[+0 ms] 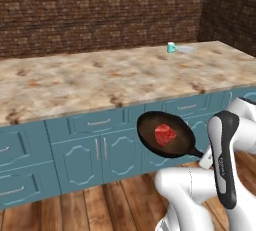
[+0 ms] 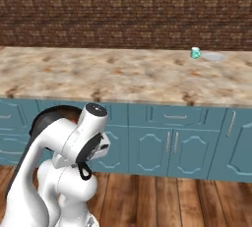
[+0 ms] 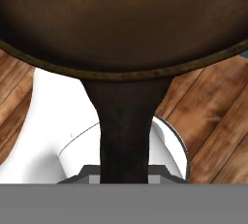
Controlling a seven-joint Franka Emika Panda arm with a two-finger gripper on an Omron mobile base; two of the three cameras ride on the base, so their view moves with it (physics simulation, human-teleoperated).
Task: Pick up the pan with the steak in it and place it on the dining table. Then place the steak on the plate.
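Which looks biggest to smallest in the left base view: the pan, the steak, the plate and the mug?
1. pan, held near the camera
2. steak, lying in the pan
3. plate and mug, both far off on the dining table; the plate looks bigger than the mug. Distance shrinks both.

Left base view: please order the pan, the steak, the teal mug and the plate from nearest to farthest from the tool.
1. Pan: its handle runs to the tool, behind the white arm at lower right.
2. Steak: in the pan's middle.
3. and 4. Teal mug and plate: side by side on the far dining table; too close to rank.
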